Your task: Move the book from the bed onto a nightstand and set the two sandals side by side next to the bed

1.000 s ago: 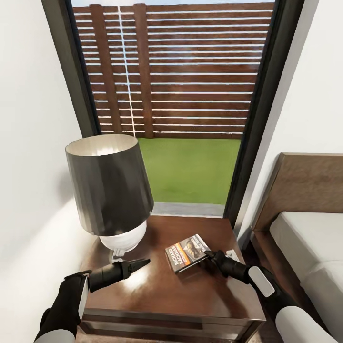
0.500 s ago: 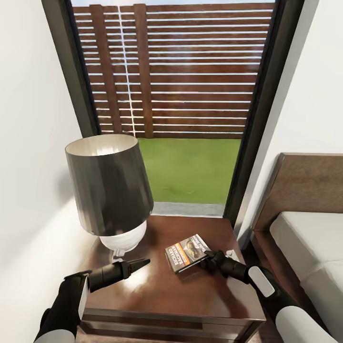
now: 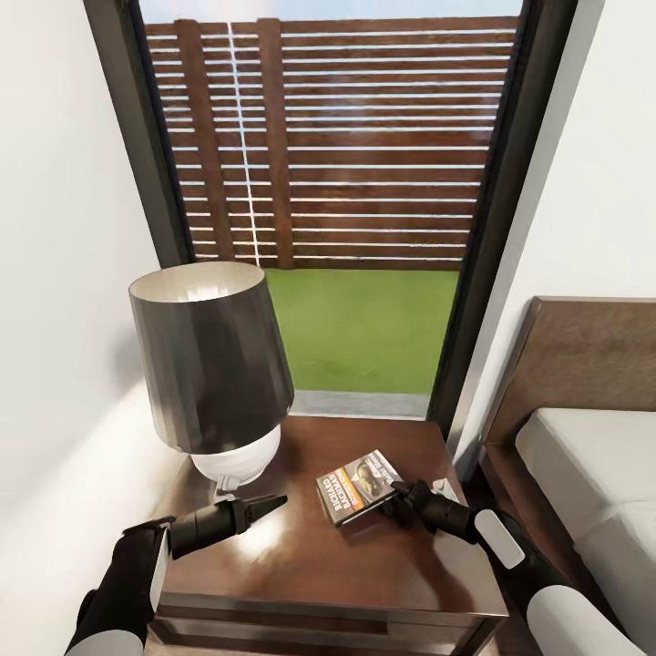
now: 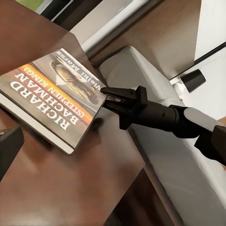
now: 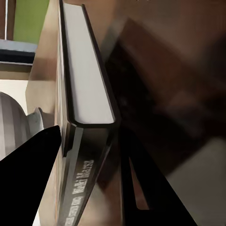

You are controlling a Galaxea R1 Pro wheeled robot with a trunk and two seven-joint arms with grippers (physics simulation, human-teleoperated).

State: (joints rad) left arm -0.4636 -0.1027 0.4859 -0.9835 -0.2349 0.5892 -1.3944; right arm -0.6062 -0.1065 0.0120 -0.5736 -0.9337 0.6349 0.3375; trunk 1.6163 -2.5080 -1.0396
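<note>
The book (image 3: 357,486) is held tilted by the right gripper just above the nightstand (image 3: 301,574), cover up, near the right front part of the top and well clear of the edge. The lamp (image 3: 211,364) is standing on the nightstand's back left corner, its dark shade over a white base.

The right gripper (image 3: 402,493) is reaching in low from the bed side, its tips meeting the book's near right corner. In the left wrist view the right gripper (image 4: 110,96) is showing its jaws spread slightly, one above the cover's edge and one below it. In the right wrist view the book (image 5: 84,89) is sitting edge-on between the two dark fingers (image 5: 28,179), with a finger meeting it on each side, so the jaws are closed on it, clamping.

The left gripper (image 3: 270,504) is hovering over the nightstand just in front of the lamp, apart from the book, jaws wide open and holding nothing.

The bed (image 3: 583,474) is standing just beside the nightstand on the right, and the window (image 3: 337,182) is rising behind.
</note>
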